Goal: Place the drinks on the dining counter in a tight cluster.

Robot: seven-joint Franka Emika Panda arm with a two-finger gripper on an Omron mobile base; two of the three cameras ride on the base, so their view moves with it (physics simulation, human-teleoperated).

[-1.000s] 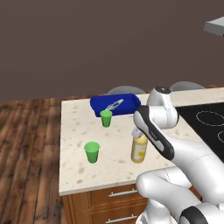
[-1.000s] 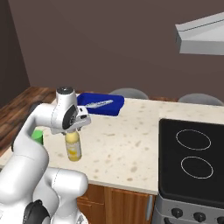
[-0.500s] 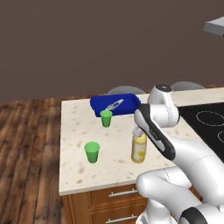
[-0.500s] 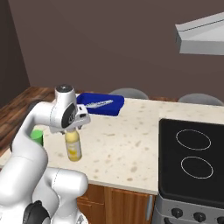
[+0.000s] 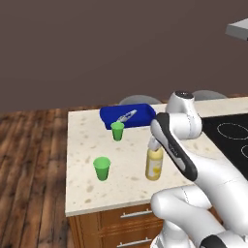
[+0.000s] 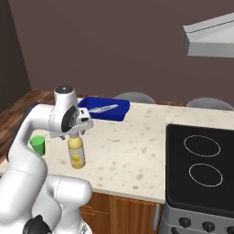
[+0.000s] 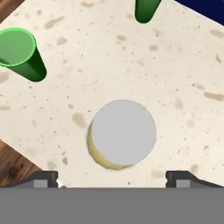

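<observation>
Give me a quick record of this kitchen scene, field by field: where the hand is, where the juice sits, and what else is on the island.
hand: open, directly above the juice bottle, fingers wide of the cap
juice bottle: upright on the dining counter, not held
green cups: one near the front left, one by the tray
blue tray: at the back edge, a clear bottle lying in it
cooktop: set in the right end
</observation>
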